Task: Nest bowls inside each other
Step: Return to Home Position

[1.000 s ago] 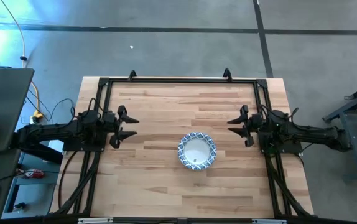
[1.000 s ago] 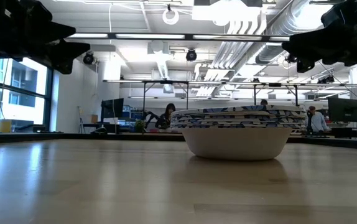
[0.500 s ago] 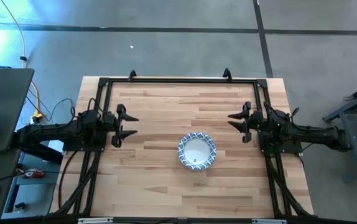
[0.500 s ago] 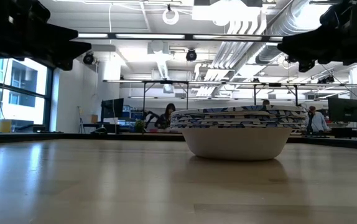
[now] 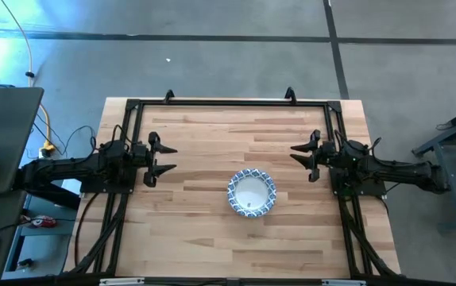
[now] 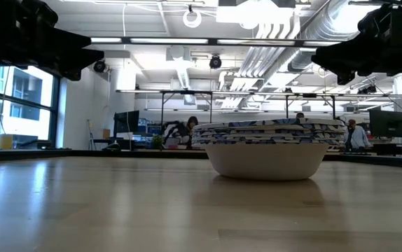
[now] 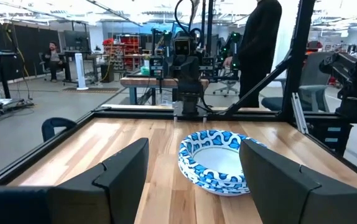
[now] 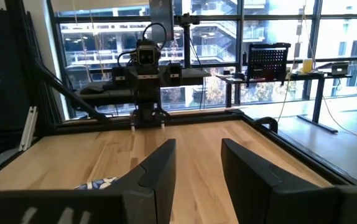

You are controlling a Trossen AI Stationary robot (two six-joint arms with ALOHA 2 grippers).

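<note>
The bowls (image 5: 252,193) stand nested in one stack a little right of the table's middle, white inside with blue-patterned rims. The low view shows several rims (image 6: 267,128) lying one on another, with the bottom bowl's base on the wood. My left gripper (image 5: 168,160) hovers open at the table's left side, pointing level toward the stack (image 7: 219,162). My right gripper (image 5: 295,153) hovers open at the right side, pointing level across the table. Only a bit of rim (image 8: 97,184) shows in its wrist view. Neither gripper holds anything.
A black frame (image 5: 228,103) runs along the table's far edge and down both sides beside the arm bases. Bare wood (image 5: 212,246) lies around the stack. People and desks show in the room beyond the table.
My right gripper has swung slightly toward the table's far edge without leaving its place. My left gripper has stayed still. The bowls have stayed where they were.
</note>
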